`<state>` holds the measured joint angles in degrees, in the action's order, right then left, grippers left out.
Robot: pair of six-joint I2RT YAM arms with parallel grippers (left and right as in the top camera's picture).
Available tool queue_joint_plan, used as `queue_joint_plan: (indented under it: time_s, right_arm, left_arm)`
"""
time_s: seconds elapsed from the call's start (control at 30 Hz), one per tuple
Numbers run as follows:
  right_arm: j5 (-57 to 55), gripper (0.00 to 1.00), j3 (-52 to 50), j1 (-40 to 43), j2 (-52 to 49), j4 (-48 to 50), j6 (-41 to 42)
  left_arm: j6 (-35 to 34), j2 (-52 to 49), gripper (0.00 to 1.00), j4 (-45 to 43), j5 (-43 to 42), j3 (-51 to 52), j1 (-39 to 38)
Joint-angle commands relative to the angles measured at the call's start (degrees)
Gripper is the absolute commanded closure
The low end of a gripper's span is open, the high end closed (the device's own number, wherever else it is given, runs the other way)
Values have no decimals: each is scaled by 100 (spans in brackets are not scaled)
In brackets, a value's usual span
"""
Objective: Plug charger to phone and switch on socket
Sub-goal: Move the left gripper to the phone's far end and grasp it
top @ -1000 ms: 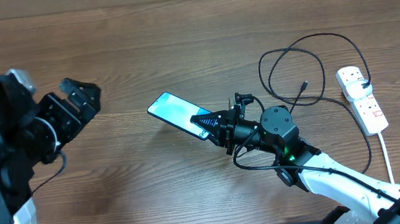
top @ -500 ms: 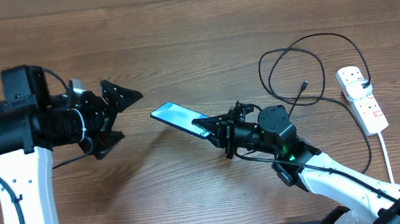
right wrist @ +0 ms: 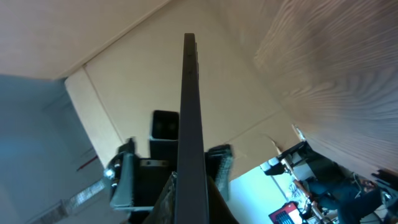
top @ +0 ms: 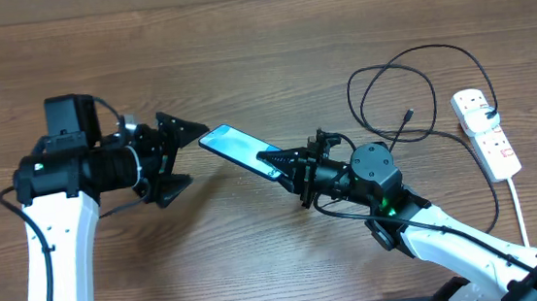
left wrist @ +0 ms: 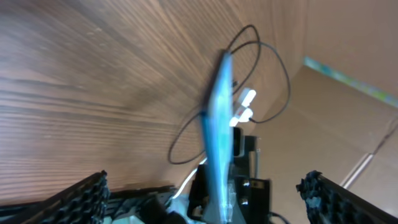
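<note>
**Apparent handover of the phone between the two arms.**
Left gripper (top: 183,156), jaws wide, faces the left end of the phone (top: 229,142). The right gripper (top: 272,160) clamps its right end, holding it tilted. If the right lets go before the left closes, the phone would likely drop. Charger (top: 433,97) and socket (top: 486,131) lie right, untouched.

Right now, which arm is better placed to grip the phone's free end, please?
Left. The left pincer is open facing that end of the phone; the right pincer holds the other.
</note>
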<state>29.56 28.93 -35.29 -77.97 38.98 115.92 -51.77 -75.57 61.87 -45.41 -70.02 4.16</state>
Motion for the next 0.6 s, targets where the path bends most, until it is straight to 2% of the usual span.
queue_joint_plan:
  time_s: [0.0,0.13,0.3,0.57]
  right_arm:
    - [-55,96,116,4,37,79,796]
    - [-52,96,116,4,37,81,793]
    - [-4,96,116,4,37,81,796]
    - [9,96,116,4,37,81,796]
  left_arm:
    - [-654,-7,10,-330,7,87,-345]
    - [-1082,-7,14,-730,341,87,-778]
    - [-1512,-9,21,-778,822,87,-1193]
    - [-1600,-9,20,-776,1266,98,-1434]
